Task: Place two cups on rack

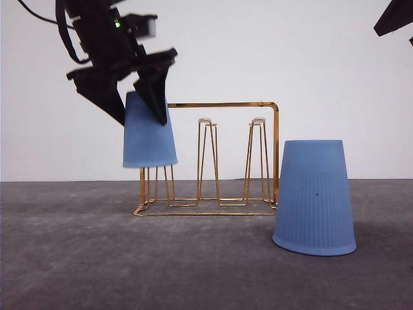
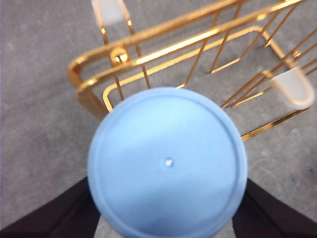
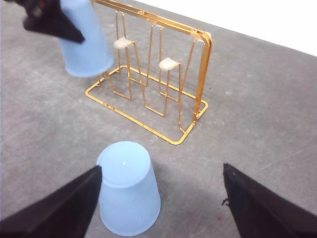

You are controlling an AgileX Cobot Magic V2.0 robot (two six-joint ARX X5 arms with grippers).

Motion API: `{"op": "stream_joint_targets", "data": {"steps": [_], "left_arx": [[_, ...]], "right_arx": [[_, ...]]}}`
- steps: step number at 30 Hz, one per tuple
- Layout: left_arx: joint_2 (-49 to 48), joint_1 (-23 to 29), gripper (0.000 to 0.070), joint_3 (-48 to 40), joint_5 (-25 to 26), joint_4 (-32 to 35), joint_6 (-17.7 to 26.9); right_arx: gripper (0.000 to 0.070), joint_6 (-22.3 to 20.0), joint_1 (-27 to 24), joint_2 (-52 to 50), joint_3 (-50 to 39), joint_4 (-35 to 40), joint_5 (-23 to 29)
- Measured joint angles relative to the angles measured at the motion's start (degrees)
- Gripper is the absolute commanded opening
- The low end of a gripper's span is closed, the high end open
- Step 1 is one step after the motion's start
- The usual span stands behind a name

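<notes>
Nearest the front camera, one light-blue cup (image 1: pixel 315 197) stands mouth-down on the grey surface (image 1: pixel 77 258), just right of the rack and forward of it. The right wrist view shows the same cup (image 3: pixel 128 187) upright on its rim, closed base uppermost, close to the right claw (image 3: pixel 161 198). That claw is spread wide with nothing between its dark fingers (image 3: pixel 59 203); the cup sits near the left-hand one, and contact cannot be confirmed.

Behind it, the gold wire rack (image 1: pixel 213 161) rests flat on the surface, frame handle upright, white-tipped pegs (image 1: pixel 205 121) standing free.

At the rack's left end, the left claw (image 1: pixel 139 97) is clamped on the second cup (image 1: pixel 150 132), fingers gripping either side of its upper part. This cup is inverted, slightly tilted, held clear of the surface, its rim down over the tops of the left-end pegs. In the left wrist view the cup's closed base (image 2: pixel 167 163) faces the camera, with rack wires (image 2: pixel 163 47) beyond it.
</notes>
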Motion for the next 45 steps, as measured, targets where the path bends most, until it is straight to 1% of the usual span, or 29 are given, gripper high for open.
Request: {"op": "stream_joint_targets", "data": {"steps": [3,6,7,8,10,12,16,19,21,24,27,30,33,36,40,43,45], "left_arx": [[1.72,0.00,0.0411,0.00,0.00,0.09,0.02],[2.77,0.00,0.0505,0.00,0.02,0.00,-0.03],[2.85,0.00,0.0524,0.00,0.00,0.04,-0.03],[2.86,0.00,0.0527,0.00,0.00,0.13,-0.01],[2.86,0.00,0.0526,0.00,0.00,0.05,0.00],[2.86,0.00,0.0517,0.42,0.00,-2.15,0.00],[2.58,0.36,0.0510,4.54,0.55,-11.12,0.02],[-0.03,1.08,0.0503,7.32,2.31,-16.35,0.04],[-3.28,1.76,0.0480,7.56,3.94,-19.10,0.04],[-7.30,2.92,0.0427,7.57,7.26,-23.41,0.04],[-9.92,4.25,0.0427,6.33,11.55,-25.31,0.02],[-13.64,5.12,0.0426,1.01,14.73,-23.42,-0.03],[-19.01,5.20,0.0423,-6.91,15.26,-18.24,-0.90],[-25.78,5.84,0.0423,-16.12,15.32,-11.54,-3.05],[-35.41,6.52,0.0422,-29.21,15.28,-2.54,-6.93],[-41.68,6.81,0.0422,-37.02,15.28,2.55,-9.05],[-46.02,7.39,0.0422,-41.52,14.94,4.60,-10.27]], "right_arx": [[0.0498,0.00,0.00,0.00,0.00,0.00,0.00],[0.0497,0.00,0.01,0.00,0.00,0.00,0.00],[0.0497,0.00,0.00,0.00,0.00,0.00,0.00],[0.0497,0.00,0.00,0.00,0.00,0.00,0.00],[0.0498,0.00,0.02,0.00,0.00,0.00,0.00],[0.0498,0.00,0.02,0.00,0.00,0.00,0.00],[0.0498,0.00,0.02,0.00,0.00,0.00,0.00],[0.0498,0.00,0.02,0.00,0.00,0.00,0.00],[0.0498,0.00,0.00,0.00,0.00,0.00,0.00],[0.0498,0.09,0.00,0.00,0.00,0.00,-0.05],[0.0498,0.93,0.01,0.00,0.00,0.00,-0.07],[0.0498,2.04,0.01,0.00,0.00,0.00,-0.07],[0.0498,3.17,0.00,0.00,0.00,0.00,-0.24],[0.0498,4.56,0.00,0.13,0.00,-0.03,-1.58],[0.0499,5.56,0.02,1.17,0.00,-0.53,-2.09],[0.0499,5.74,0.23,2.99,0.00,-1.12,-2.86],[0.0501,5.94,0.62,4.64,0.00,-1.12,-3.13]]}}
